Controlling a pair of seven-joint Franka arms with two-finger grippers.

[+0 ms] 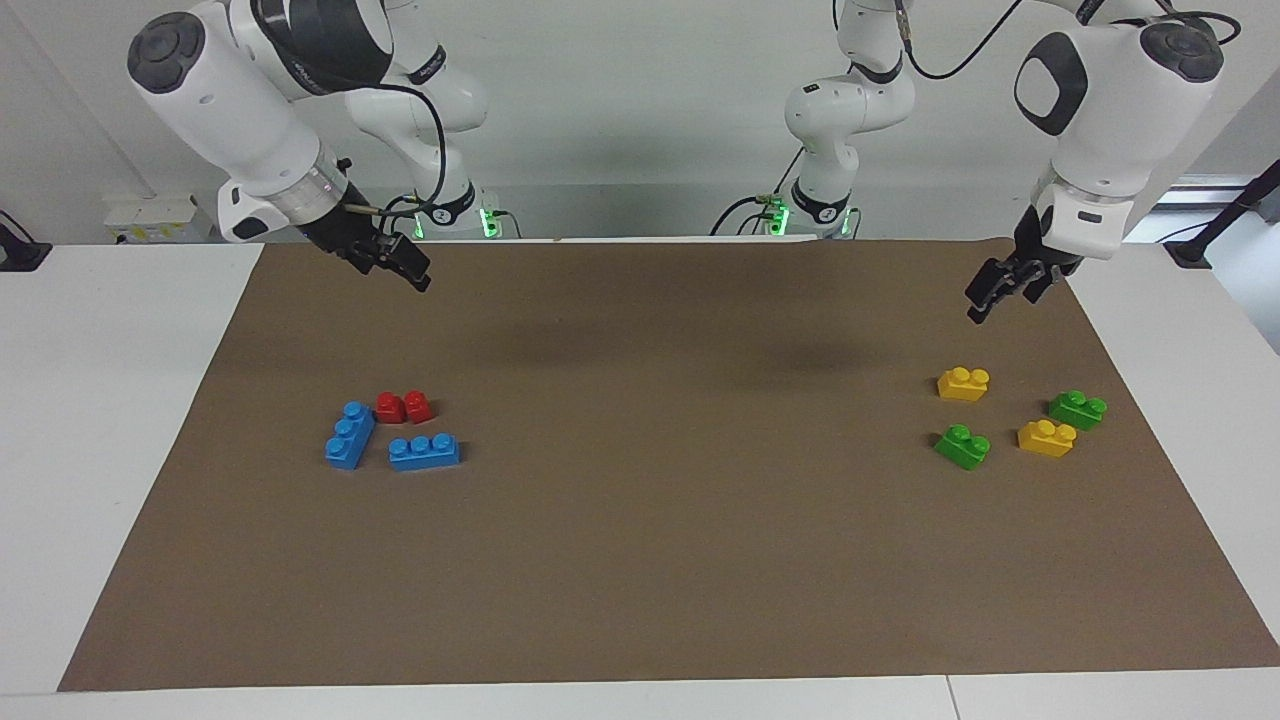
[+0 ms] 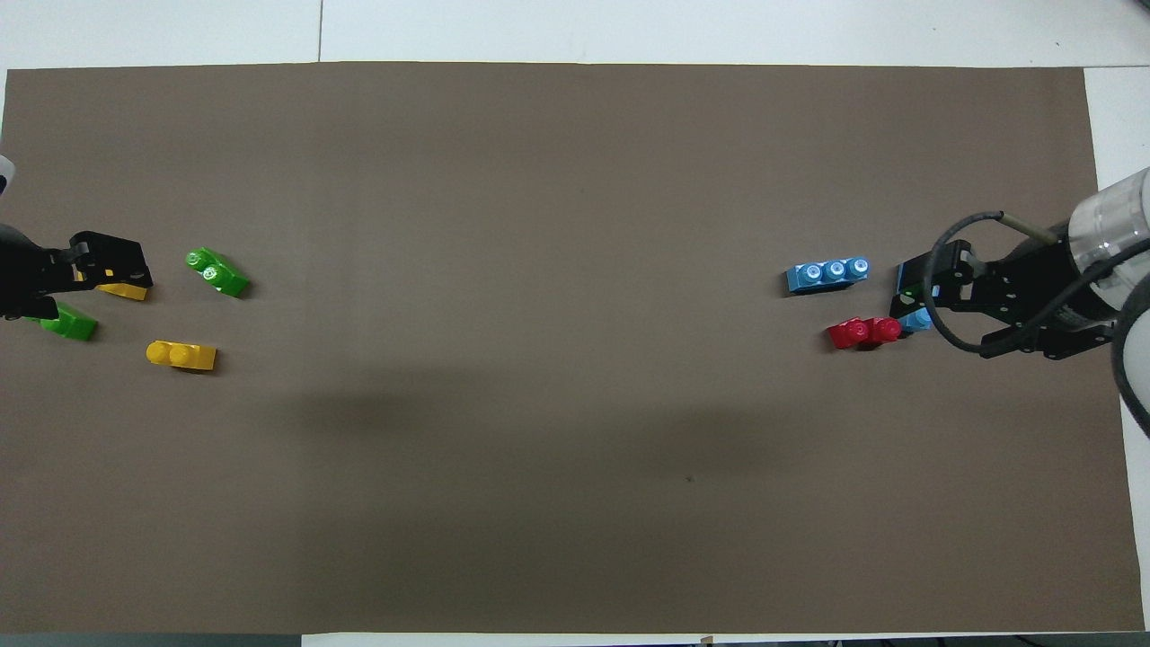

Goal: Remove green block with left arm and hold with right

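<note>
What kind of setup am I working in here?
Probably a robotics lab bench: two white arms mounted at a white table, a brown mat as the work surface, and toy bricks such as the green block laid out in colour groups.

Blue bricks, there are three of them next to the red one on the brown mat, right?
Not quite. There are two blue bricks, not three, next to the red brick on the brown mat. The facing view shows both clearly.

White rounded arm segments with dark grey joint caps; black cables; green-lit bases.
</note>
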